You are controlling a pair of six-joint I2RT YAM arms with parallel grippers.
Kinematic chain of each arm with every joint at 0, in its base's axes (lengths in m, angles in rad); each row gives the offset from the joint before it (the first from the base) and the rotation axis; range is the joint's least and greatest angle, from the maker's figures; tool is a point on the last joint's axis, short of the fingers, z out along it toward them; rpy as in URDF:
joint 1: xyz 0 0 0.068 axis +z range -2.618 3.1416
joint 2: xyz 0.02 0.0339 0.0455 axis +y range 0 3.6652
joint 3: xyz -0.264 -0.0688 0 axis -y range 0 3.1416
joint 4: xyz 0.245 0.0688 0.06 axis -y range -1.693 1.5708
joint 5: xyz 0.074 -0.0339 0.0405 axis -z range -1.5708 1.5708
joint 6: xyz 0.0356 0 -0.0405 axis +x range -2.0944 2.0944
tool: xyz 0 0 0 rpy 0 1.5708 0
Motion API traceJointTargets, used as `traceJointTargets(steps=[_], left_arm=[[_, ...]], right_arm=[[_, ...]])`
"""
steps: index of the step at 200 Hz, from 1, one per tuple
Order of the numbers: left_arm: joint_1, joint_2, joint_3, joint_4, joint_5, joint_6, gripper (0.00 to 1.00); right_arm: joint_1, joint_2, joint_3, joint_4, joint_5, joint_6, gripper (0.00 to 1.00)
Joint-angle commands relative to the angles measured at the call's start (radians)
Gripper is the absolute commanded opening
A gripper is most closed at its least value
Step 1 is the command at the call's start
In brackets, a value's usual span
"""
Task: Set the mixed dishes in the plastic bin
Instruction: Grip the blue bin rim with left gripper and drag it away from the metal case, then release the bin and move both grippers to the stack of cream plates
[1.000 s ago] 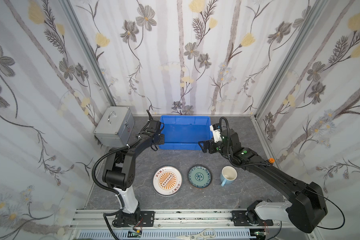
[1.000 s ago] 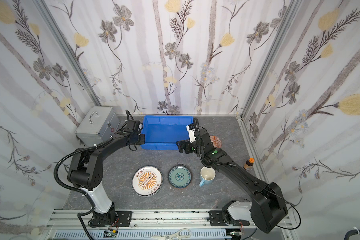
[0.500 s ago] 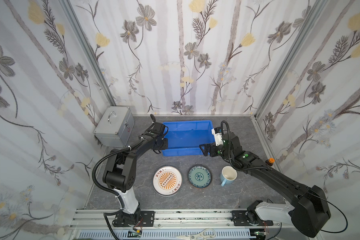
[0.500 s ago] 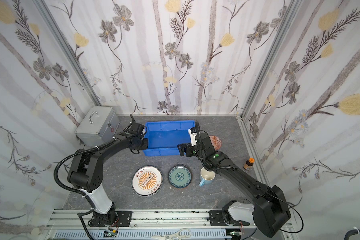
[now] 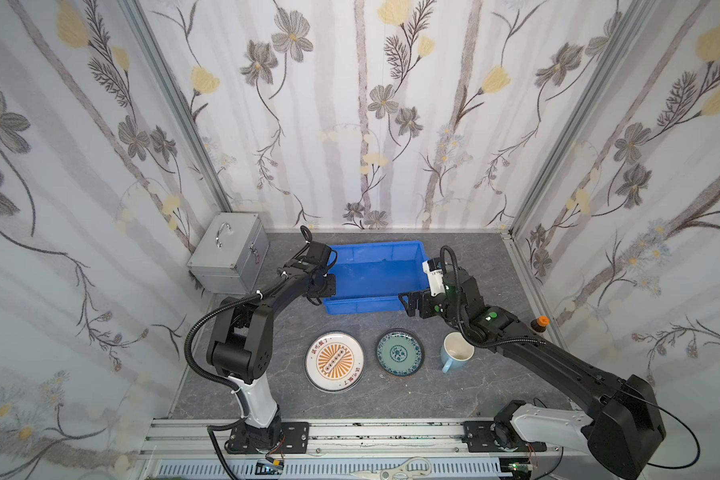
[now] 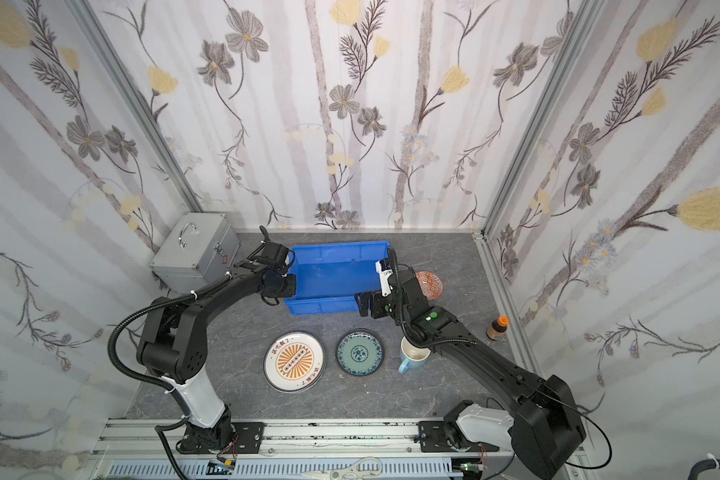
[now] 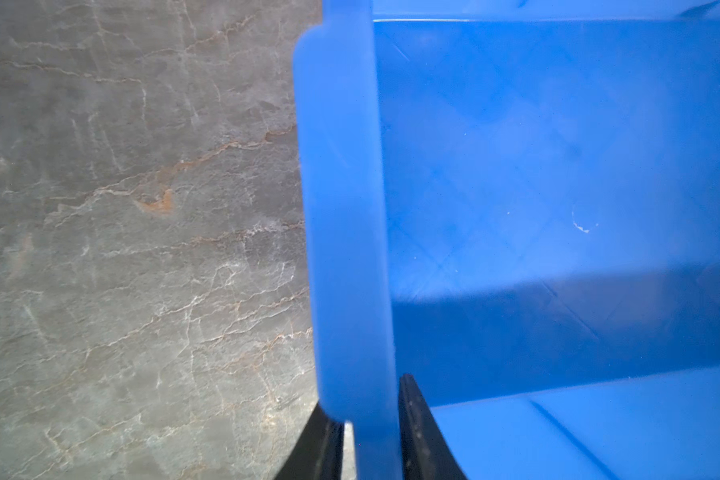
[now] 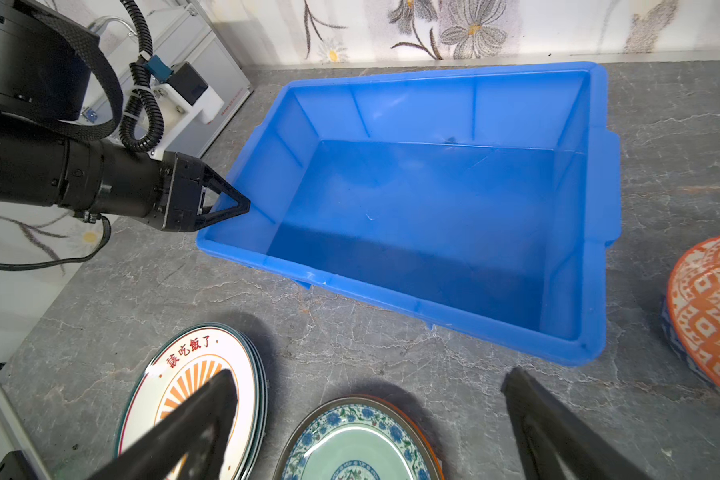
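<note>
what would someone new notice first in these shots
The bright blue bin at the back of the grey table stands out, empty, with the fingers of the left gripper straddling its left rim. In front of it a sunburst plate, a teal plate and a pale blue mug lie in a row. The right gripper hangs open by the bin's near right corner.

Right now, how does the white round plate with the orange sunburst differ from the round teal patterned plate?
The white sunburst plate is wider, the teal patterned plate smaller. The sunburst plate bears lettering, the teal one a flowered border. Both are round and sit outside the blue plastic bin.
</note>
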Motion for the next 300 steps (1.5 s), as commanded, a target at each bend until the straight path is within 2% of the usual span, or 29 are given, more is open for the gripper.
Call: traceJointTargets(steps=[1,20,55,79,90,106,117,133,143,150,176,205,219,228,257,297,300], left_arm=[[0.000,0.044,0.044,-0.016,-0.007,-0.013,0.19],[0.000,0.074,0.084,-0.031,-0.026,-0.004,0.13],[0.000,0.124,0.185,-0.104,-0.076,0.024,0.13],[0.000,0.099,0.177,-0.102,-0.058,0.030,0.28],[0.000,0.069,0.155,-0.085,-0.057,0.029,0.39],[0.000,0.018,0.101,-0.068,-0.067,0.029,0.46],[0.000,-0.026,0.072,-0.050,-0.066,0.030,0.61],[0.001,-0.099,0.033,-0.023,-0.068,0.022,0.65],[0.000,-0.147,0.002,-0.003,-0.068,0.003,0.76],[-0.002,-0.189,-0.028,0.016,-0.061,-0.018,0.79],[-0.025,-0.385,-0.234,0.133,-0.037,-0.125,0.89],[-0.085,-0.593,-0.482,0.216,-0.093,-0.239,0.90],[-0.121,-0.672,-0.561,0.210,-0.142,-0.271,0.87],[-0.142,-0.716,-0.601,0.197,-0.171,-0.289,0.84],[-0.185,-0.803,-0.658,0.124,-0.215,-0.334,0.73],[-0.233,-0.837,-0.705,0.035,-0.234,-0.412,0.53],[-0.238,-0.838,-0.709,0.029,-0.236,-0.421,0.52]], right_arm=[[0.000,-0.008,0.001,0.000,0.041,-0.014,1.00],[0.000,-0.002,-0.001,0.007,0.042,-0.014,1.00],[0.000,0.031,0.019,0.014,0.035,-0.014,1.00],[0.001,0.057,0.042,0.009,0.048,-0.018,1.00],[0.000,0.063,0.049,0.012,0.073,-0.023,1.00],[0.000,0.063,0.053,0.021,0.111,-0.018,1.00],[0.001,0.061,0.059,0.026,0.109,-0.030,1.00],[0.000,0.054,0.072,0.023,0.114,-0.032,1.00],[0.001,0.050,0.083,0.022,0.094,-0.038,0.97],[0.004,0.050,0.093,0.016,0.080,-0.036,0.96],[0.017,0.057,0.121,0.002,0.033,-0.025,0.97],[0.036,0.101,0.146,-0.027,-0.009,0.003,0.88],[0.058,0.134,0.153,-0.038,-0.042,0.006,0.77],[0.073,0.154,0.161,-0.055,-0.049,0.010,0.74],[0.142,0.207,0.174,-0.077,-0.039,0.029,0.59],[0.196,0.256,0.169,-0.066,-0.072,0.078,0.47],[0.223,0.258,0.169,-0.064,-0.074,0.082,0.47]])
